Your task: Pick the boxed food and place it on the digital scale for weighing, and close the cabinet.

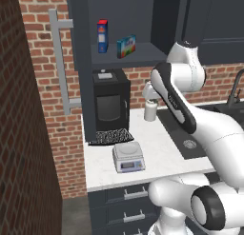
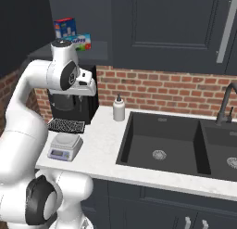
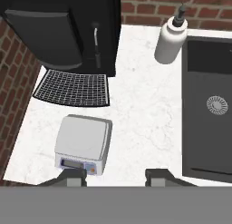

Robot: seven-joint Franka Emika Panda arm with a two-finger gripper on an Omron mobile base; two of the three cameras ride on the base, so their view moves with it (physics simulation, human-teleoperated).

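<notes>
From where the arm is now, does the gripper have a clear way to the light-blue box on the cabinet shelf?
Probably yes. The cabinet door stands open, the light-blue box sits at the shelf front, apart from the tall red-and-blue box, and nothing blocks it. The gripper, jaws apart and empty, must first rise from over the counter.

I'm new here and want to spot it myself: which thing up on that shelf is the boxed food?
Look inside the open cabinet above the black coffee machine. Two boxes stand on its shelf; the boxed food is the wide, light-blue one on the right, not the tall red-and-blue box.
</notes>
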